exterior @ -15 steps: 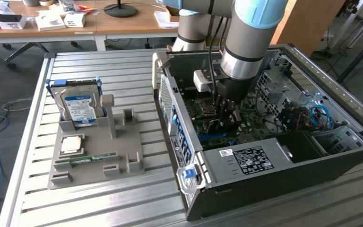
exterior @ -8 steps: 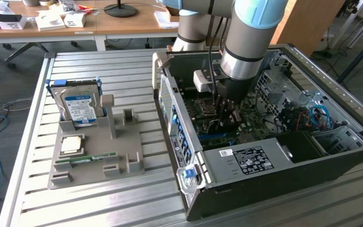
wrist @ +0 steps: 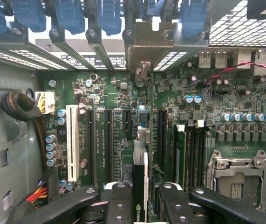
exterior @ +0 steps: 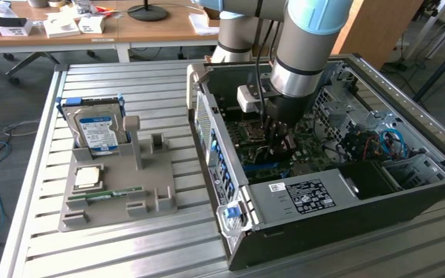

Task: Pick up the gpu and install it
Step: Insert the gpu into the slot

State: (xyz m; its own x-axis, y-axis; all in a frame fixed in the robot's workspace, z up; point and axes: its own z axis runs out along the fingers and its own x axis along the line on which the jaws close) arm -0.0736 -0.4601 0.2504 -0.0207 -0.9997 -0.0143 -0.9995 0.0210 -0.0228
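Observation:
In the wrist view the gpu [wrist: 140,175], a thin dark card with a logo on its edge, stands edge-on between my two black fingers [wrist: 116,203]. My gripper [wrist: 140,200] is shut on it. The card runs along the dark expansion slots [wrist: 109,140] of the green motherboard [wrist: 216,93], its far end toward the rear slot covers [wrist: 146,44]. Whether it sits fully in a slot I cannot tell. In the exterior view my gripper [exterior: 275,142] reaches down inside the open computer case [exterior: 307,197], low over the motherboard [exterior: 315,152].
On the exterior view's left a grey holder tray [exterior: 157,185] carries a silver hard drive with a blue label [exterior: 99,130], a processor chip [exterior: 88,176] and a green memory stick [exterior: 106,195]. All rests on a slatted metal table [exterior: 130,243]. Cables [wrist: 23,109] and the processor socket [wrist: 235,175] flank the slots.

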